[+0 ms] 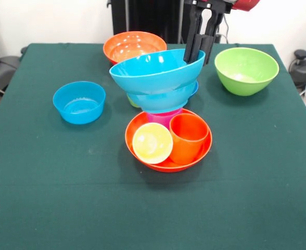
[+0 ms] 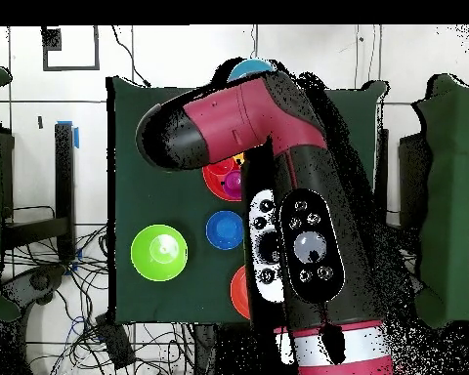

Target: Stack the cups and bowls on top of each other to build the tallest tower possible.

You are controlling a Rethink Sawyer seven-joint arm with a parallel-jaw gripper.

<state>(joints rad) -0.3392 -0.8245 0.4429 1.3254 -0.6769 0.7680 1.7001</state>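
Observation:
A large orange bowl (image 1: pixel 142 140) sits mid-table and holds the yellow cup (image 1: pixel 152 143) tipped on its side, the upright orange cup (image 1: pixel 188 136) and the purple cup (image 1: pixel 163 117) behind them. A light blue bowl (image 1: pixel 155 73) hangs tilted in my gripper, high above the table. My gripper (image 1: pixel 197 56) comes down from above, its fingers astride this bowl's right rim and shut on it. A sliver of the green cup (image 1: pixel 133 102) and the dark blue bowl (image 1: pixel 195 89) (image 2: pixel 225 229) show behind the light blue bowl. In the overhead view the arm hides the gripper.
A second light blue bowl (image 1: pixel 79 102) stands at the left. A second orange bowl (image 1: pixel 135 46) stands at the back. The lime green bowl (image 1: pixel 245 70) (image 2: pixel 159 252) stands at the back right. The green cloth (image 1: pixel 64 198) covers the table.

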